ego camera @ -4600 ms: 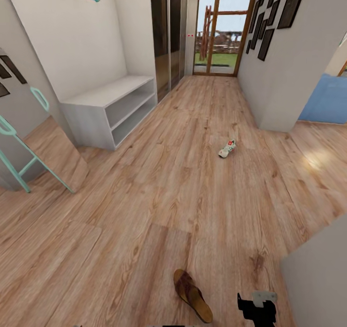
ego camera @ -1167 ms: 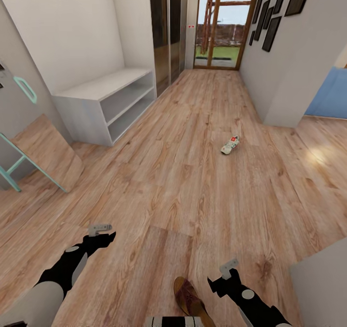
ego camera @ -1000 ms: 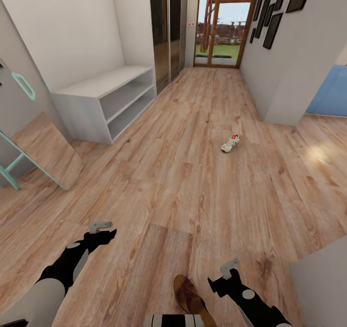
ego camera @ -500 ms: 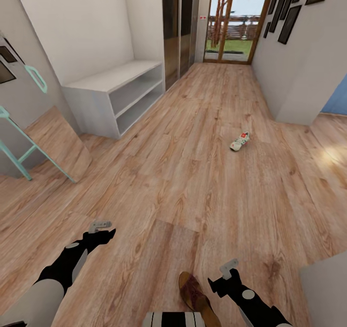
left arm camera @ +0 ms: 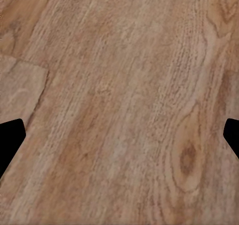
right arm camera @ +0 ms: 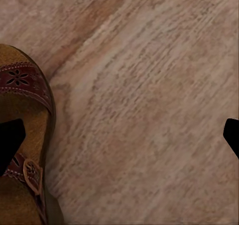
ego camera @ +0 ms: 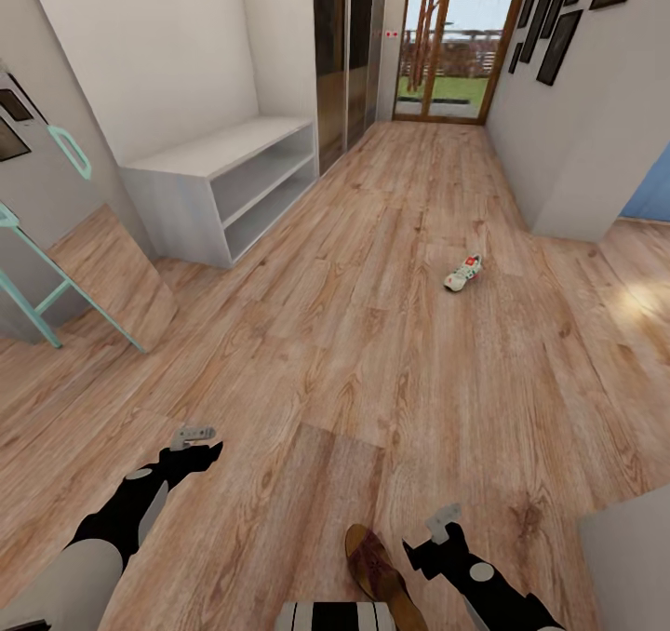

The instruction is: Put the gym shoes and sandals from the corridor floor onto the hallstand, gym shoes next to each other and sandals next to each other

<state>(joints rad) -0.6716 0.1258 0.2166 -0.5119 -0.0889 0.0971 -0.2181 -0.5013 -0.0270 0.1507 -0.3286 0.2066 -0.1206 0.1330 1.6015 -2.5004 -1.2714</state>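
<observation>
**Sandal at the robot's feet, sneaker far down the corridor**

A brown sandal lies flat on the wood floor at the near edge of the head view, just beside the right gripper and slightly to its left. In the right wrist view the sandal shows its tan footbed, a dark red-brown strap with a small flower cutout and a buckle. The two black fingertips sit at opposite edges of that view, wide apart, with bare floor between them; the jaws are spread and hold nothing.

The left gripper hangs over bare planks, well apart from the sandal. Its wrist view shows wood grain between fingertips set far apart, so these jaws too are wide open and empty.

One white sneaker with a red patch lies on the floor well ahead, near the right-hand wall.

A low grey bench stands against the left wall. Its two open shelves look empty, and nothing rests on its top. A mirror with a teal frame leans nearer on the left. A glass door closes the far end.
</observation>
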